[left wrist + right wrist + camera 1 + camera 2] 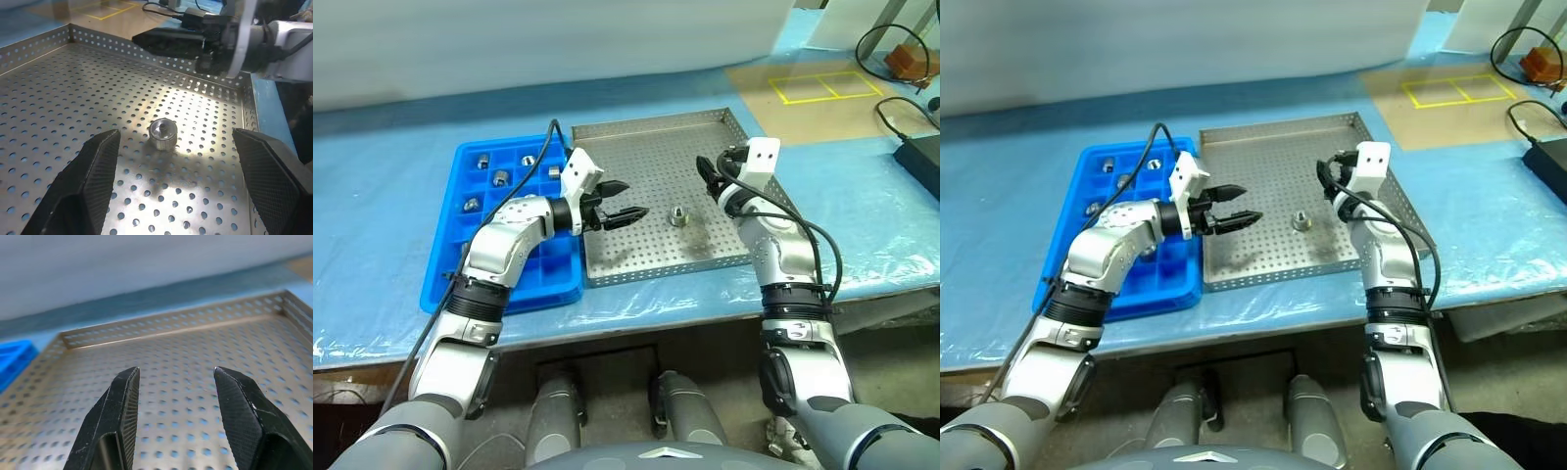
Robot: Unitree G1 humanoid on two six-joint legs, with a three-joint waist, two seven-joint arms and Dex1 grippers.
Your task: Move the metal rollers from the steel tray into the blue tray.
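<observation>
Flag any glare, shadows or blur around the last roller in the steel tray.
Left wrist view: bright glare patch on the steel tray floor around the roller; right arm behind it blurred. Left eye view: dark smudgy shadow beside the roller on the tray floor. Right wrist view: tray's far rim soft, fingers sharp.

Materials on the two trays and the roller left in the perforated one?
Steel tray: bare sheet metal, probably steel; dull sheen, punched holes.
Blue tray: looks like moulded plastic; uniform glossy blue, gridded compartments.
Metal roller: machined metal; bright glint, alloy unclear.

Blue-sheeted table [391, 196], yellow tabletop tape [827, 86]
</observation>
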